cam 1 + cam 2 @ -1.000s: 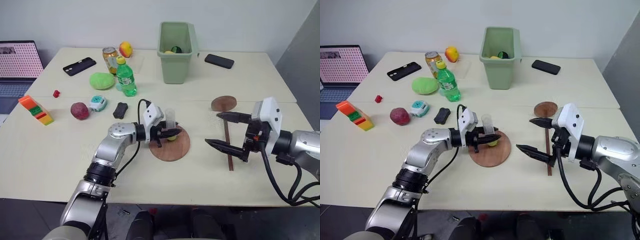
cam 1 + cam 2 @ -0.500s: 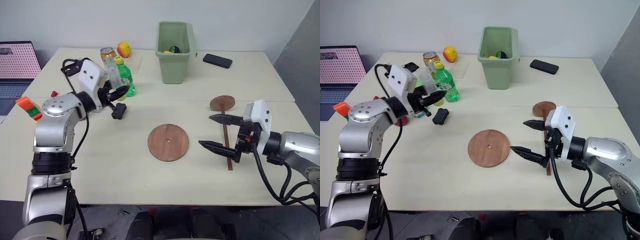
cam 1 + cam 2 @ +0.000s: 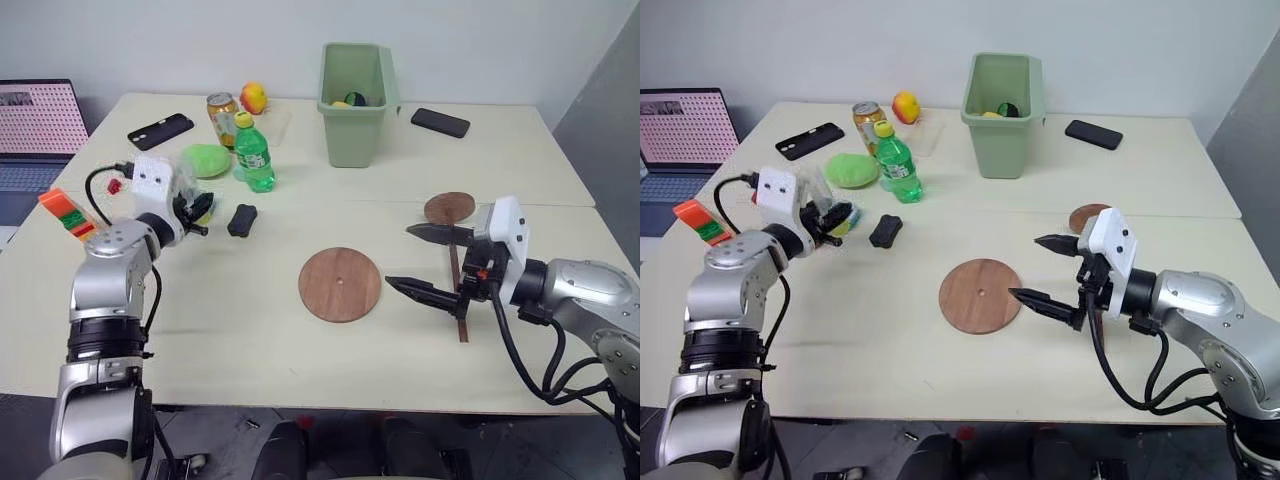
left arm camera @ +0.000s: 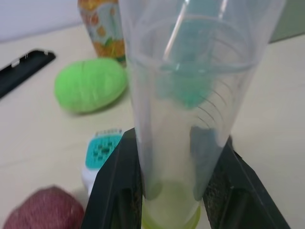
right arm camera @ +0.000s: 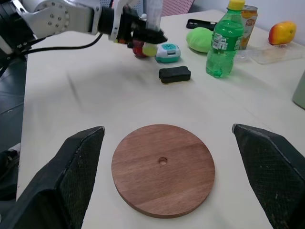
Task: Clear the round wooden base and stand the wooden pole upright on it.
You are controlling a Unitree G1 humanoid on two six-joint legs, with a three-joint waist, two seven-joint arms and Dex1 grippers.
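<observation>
Cream desk (image 3: pixel 250 330): round wooden base (image 3: pixel 341 284) cleared, left fingers (image 3: pixel 193 208) clamp a clear cup (image 4: pixel 190 95), right fingers (image 3: pixel 428 262) wide open, empty, wooden pole (image 3: pixel 456 300) lying flat.

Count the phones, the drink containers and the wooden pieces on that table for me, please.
Black phones: 2
Drink containers, the green bottle and the can: 2
Wooden pieces, the round wooden base and the wooden pole: 2
Total: 6
</observation>
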